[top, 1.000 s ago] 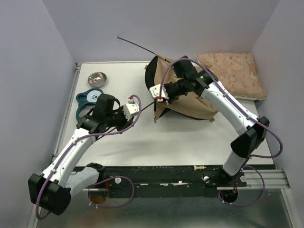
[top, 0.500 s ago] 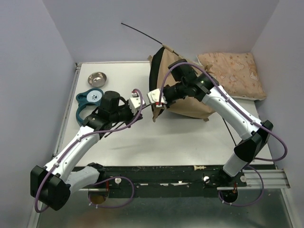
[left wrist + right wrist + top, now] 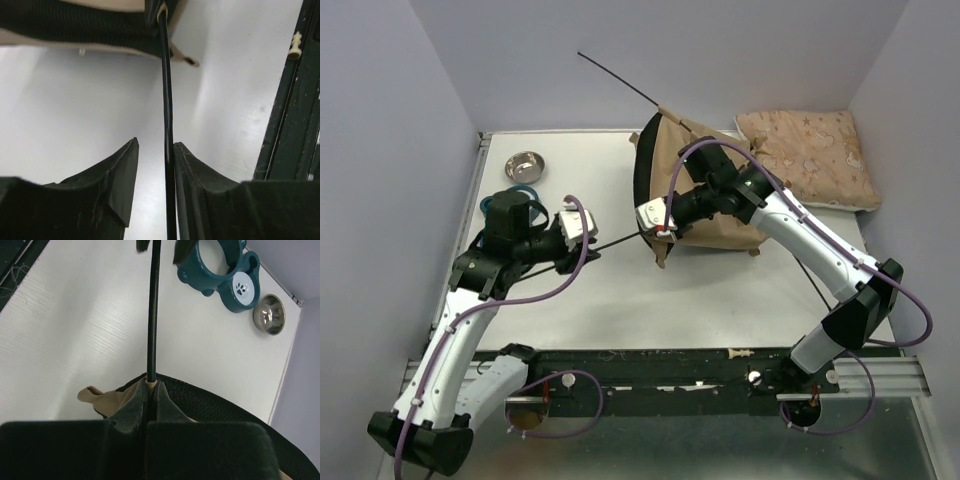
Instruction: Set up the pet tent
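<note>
The pet tent (image 3: 712, 205) is a tan fabric heap with a black rim at the back middle of the table. One thin black pole (image 3: 618, 241) runs from its near-left corner toward my left gripper (image 3: 588, 240). That gripper (image 3: 156, 145) is open, and the pole (image 3: 167, 110) passes between its fingers against the right one. My right gripper (image 3: 656, 222) is shut on the tan sleeve end where the pole (image 3: 152, 315) enters the tent (image 3: 210, 400); in the right wrist view its gripper (image 3: 150, 386) pinches there. Another pole end (image 3: 615, 78) sticks up behind the tent.
A pink patterned cushion (image 3: 812, 152) lies at the back right. A steel bowl (image 3: 524, 165) and a teal bowl holder (image 3: 220, 265) sit at the back left, the holder partly under my left arm. A small white chess piece (image 3: 740, 354) lies on the front rail.
My left gripper opened and rose, with the pole it had pinched still between its fingers. My right gripper closed tighter on the sleeve end. The tent shifted slightly.
</note>
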Controlling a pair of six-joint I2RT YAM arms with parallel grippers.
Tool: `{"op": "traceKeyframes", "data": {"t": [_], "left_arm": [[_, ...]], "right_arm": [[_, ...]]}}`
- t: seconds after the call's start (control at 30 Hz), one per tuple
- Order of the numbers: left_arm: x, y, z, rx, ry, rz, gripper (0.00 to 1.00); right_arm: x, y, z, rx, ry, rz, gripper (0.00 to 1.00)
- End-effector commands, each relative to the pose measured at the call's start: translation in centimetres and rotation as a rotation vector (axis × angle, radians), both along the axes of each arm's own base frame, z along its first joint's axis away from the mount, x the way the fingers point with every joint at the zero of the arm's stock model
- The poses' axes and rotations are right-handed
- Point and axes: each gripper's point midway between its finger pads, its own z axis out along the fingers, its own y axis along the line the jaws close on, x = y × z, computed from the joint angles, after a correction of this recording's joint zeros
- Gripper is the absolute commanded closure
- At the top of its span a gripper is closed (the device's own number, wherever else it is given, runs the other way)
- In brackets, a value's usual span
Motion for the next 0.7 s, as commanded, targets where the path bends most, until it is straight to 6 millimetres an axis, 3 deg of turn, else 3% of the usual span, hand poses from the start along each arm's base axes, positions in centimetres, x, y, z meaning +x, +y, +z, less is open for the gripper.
{"op": "traceKeyframes", "data": {"t": [0.0, 0.17, 0.3, 0.4, 0.5, 0.67], "left_arm": [[-3.6, 4.8, -3.6, 0.179, 0.093, -0.019, 0.54], [-6.1, 6.8, -3.6, 0.256, 0.141, -0.033, 0.58], [-7.3, 8.9, -4.5, 0.359, 0.148, -0.007, 0.76], [-7.8, 9.6, -4.8, 0.388, 0.143, 0.01, 1.0], [-7.4, 8.4, -3.9, 0.305, 0.142, 0.017, 1.0], [-4.3, 4.7, -1.1, 0.04, 0.083, 0.032, 1.0]], "right_arm": [[0.6, -2.5, 0.4, -0.018, -0.02, -0.04, 0.99], [1.8, -3.7, -0.6, -0.069, -0.07, -0.063, 0.99], [2.9, -5.0, -1.0, -0.093, -0.106, -0.096, 0.99], [3.1, -5.4, -0.8, -0.098, -0.114, -0.105, 0.99], [2.2, -4.5, 0.3, -0.055, -0.066, -0.082, 0.99], [-0.2, -1.7, 1.5, -0.005, -0.037, 0.002, 0.9]]}}
